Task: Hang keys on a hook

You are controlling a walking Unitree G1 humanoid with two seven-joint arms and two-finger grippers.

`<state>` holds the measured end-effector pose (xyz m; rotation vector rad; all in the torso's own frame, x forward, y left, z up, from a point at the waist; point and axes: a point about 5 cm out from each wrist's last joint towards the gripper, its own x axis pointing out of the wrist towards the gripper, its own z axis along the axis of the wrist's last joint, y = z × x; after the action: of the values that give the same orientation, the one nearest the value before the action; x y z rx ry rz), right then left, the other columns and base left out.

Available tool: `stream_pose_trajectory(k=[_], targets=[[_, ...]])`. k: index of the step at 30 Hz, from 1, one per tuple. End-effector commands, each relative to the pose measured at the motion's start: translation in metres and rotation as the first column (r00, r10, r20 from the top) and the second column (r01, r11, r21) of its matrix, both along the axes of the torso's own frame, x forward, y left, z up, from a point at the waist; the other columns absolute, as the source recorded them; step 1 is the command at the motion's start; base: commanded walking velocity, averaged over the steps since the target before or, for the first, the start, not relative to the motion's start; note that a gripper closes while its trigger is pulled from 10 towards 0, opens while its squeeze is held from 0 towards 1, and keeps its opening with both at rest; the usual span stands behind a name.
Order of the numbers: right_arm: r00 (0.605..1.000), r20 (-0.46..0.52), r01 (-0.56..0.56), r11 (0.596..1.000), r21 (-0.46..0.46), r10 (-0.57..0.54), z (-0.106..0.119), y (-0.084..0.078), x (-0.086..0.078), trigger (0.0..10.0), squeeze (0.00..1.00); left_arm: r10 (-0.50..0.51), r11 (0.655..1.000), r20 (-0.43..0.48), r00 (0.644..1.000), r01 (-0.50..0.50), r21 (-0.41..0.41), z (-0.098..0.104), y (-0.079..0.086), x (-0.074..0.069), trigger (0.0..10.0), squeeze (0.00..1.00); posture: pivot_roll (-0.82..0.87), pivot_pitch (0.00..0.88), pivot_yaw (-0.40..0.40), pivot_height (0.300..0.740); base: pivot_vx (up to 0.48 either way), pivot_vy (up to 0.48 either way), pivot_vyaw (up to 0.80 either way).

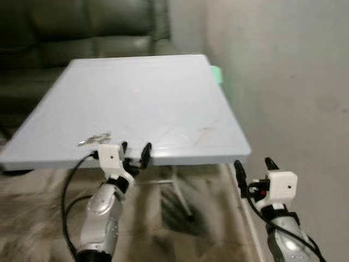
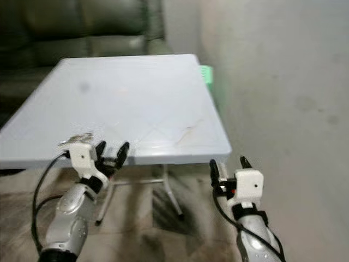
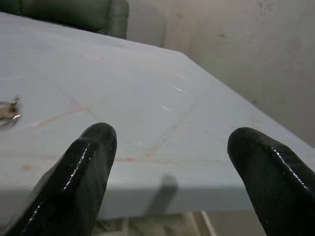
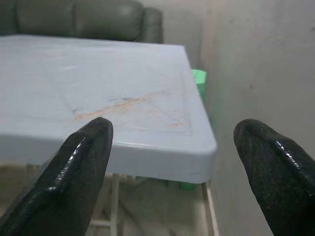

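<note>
A small bunch of silver keys (image 1: 94, 139) lies on the pale blue table (image 1: 142, 93) near its front left edge, also seen in the left wrist view as keys (image 3: 9, 112). My left gripper (image 1: 135, 155) is open at the table's front edge, just right of the keys. My right gripper (image 1: 255, 167) is open too, beyond the table's front right corner. Its fingers (image 4: 78, 167) frame that corner. No hook can be made out.
A dark green sofa (image 1: 76, 33) stands behind the table. A grey wall (image 1: 283, 65) runs along the right side, with a green object (image 1: 217, 75) between it and the table. White folding legs (image 1: 177, 188) show under the table.
</note>
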<state>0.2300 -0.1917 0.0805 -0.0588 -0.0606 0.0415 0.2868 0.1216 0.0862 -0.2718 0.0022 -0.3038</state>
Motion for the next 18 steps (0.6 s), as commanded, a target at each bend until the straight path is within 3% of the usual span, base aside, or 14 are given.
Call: stream_pose_trajectory(k=[1, 18], targets=[[1.0, 0.021, -0.019, 1.0, 0.008, 0.019, 0.0052, 0.0051, 0.0046, 10.0, 0.0, 0.027, 1.0, 0.005, 1.0, -0.027, 0.014, 0.0025, 0.0094, 0.0019, 10.0, 0.0, -0.05, 0.0, -0.009, 0.74, 0.0, 0.0, 0.0], [0.996, 0.061, -0.07, 0.995, 0.073, 0.065, 0.0145, 0.0114, 0.0027, 10.0, 0.0, 0.018, 1.0, 0.011, 1.0, -0.018, -0.001, 0.0045, 0.0096, -0.0021, 10.0, 0.0, -0.04, 0.0, -0.011, 0.74, 0.0, 0.0, 0.0]])
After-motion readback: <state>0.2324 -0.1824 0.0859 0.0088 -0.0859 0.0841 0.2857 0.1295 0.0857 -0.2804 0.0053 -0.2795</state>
